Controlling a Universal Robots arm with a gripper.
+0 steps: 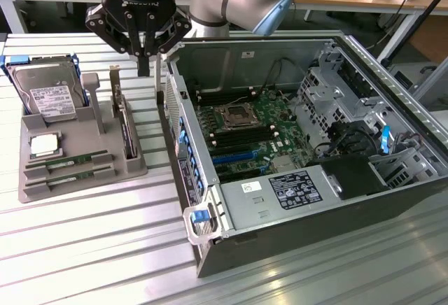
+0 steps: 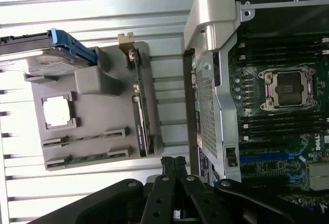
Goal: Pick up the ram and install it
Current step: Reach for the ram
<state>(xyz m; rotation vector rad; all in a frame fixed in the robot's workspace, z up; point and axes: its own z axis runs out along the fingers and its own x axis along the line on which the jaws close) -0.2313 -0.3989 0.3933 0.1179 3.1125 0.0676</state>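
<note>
Two green ram sticks (image 1: 70, 159) lie on edge in the front slots of the grey holder tray (image 1: 84, 179); in the wrist view they (image 2: 85, 137) sit side by side below the silver chip. My gripper (image 1: 143, 64) hangs high above the strip of table between the tray and the open computer case (image 1: 294, 200). Its black fingers are shut together with nothing between them, and the wrist view shows the fingertips (image 2: 174, 162) pressed closed. The motherboard (image 1: 280, 133) lies inside the case with long dark memory slots (image 1: 234, 137) beside the CPU socket (image 1: 234, 115).
The tray also carries a hard drive (image 1: 49, 95) with a blue frame, a square silver CPU chip (image 1: 44, 145) and a dark expansion card (image 1: 124, 119) standing on edge. The case's rear wall (image 1: 178, 119) rises close to the gripper. A workbench with clutter runs behind.
</note>
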